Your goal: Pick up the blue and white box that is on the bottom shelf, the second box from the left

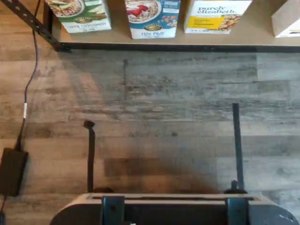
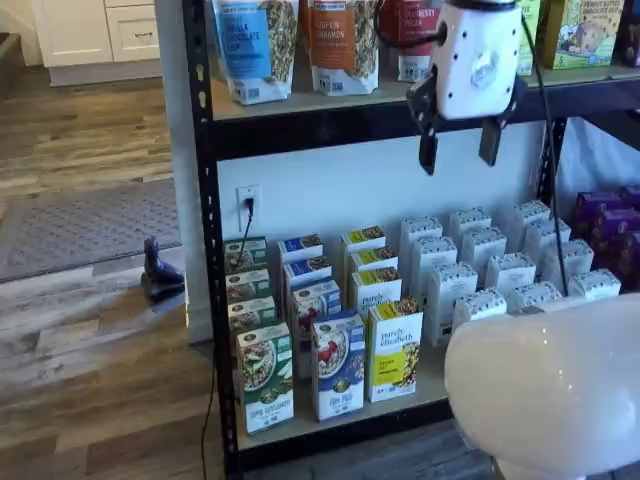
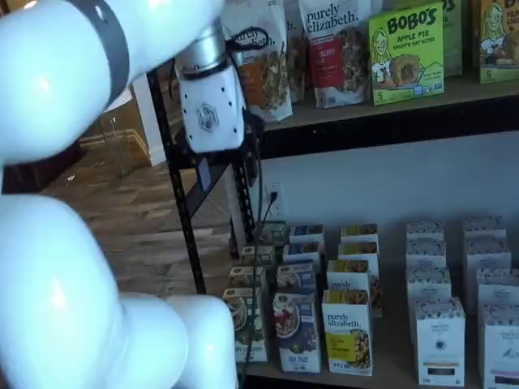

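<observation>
The blue and white box stands upright at the front of the bottom shelf, between a green-and-white carton and a yellow carton. Both shelf views show it, and more boxes line up behind this blue and white box. In the wrist view the blue and white box faces me across bare floor, on the bottom shelf. My gripper hangs high in front of the upper shelf, above and to the right of the box. It is open, with nothing between its black fingers.
Pouches and boxes fill the upper board. Rows of white boxes stand to the right on the bottom shelf. A white arm link covers the lower right foreground. A black power adapter and its cable lie on the wood floor.
</observation>
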